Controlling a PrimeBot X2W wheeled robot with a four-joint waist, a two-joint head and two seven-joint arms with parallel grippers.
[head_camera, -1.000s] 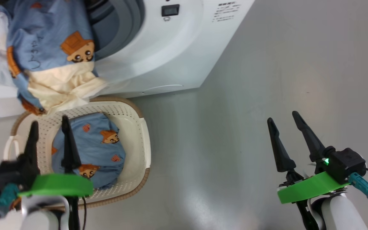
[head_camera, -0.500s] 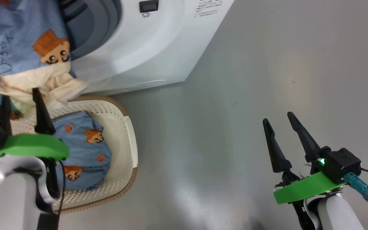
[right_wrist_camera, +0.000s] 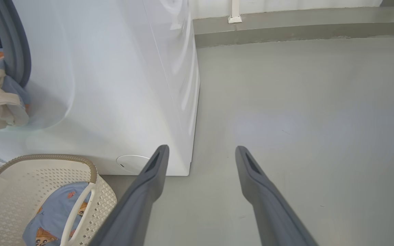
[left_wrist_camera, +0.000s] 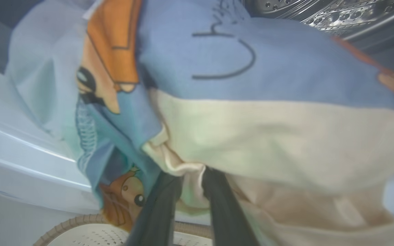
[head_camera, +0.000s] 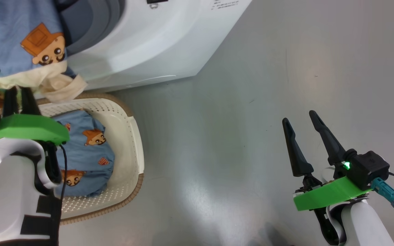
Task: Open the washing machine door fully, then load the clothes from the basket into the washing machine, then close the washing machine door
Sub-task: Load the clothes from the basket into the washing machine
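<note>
A light blue garment of the clothes (head_camera: 15,44) with orange cartoon figures and a cream lower part hangs out of the washing machine (head_camera: 142,44) opening, above the basket (head_camera: 132,136). My left gripper (head_camera: 20,94) reaches into its cream hem. In the left wrist view the gripper (left_wrist_camera: 192,172) is closing on a fold of that cream fabric (left_wrist_camera: 251,136), below the steel drum (left_wrist_camera: 320,13). Another blue garment (head_camera: 87,150) lies in the basket. My right gripper (head_camera: 298,116) stands open over bare floor, nothing between its fingers (right_wrist_camera: 251,177). The washing machine door is out of view.
The basket (right_wrist_camera: 46,158) sits right against the washer's front (right_wrist_camera: 115,85), which carries a round cap (right_wrist_camera: 132,163) low down. Grey floor (head_camera: 268,68) stretches to the right of the washer. A wall base (right_wrist_camera: 303,30) runs behind it.
The head camera has shifted. My left gripper moved from over the basket to the hanging garment's hem, and its fingers narrowed onto the fabric. The right arm barely moved.
</note>
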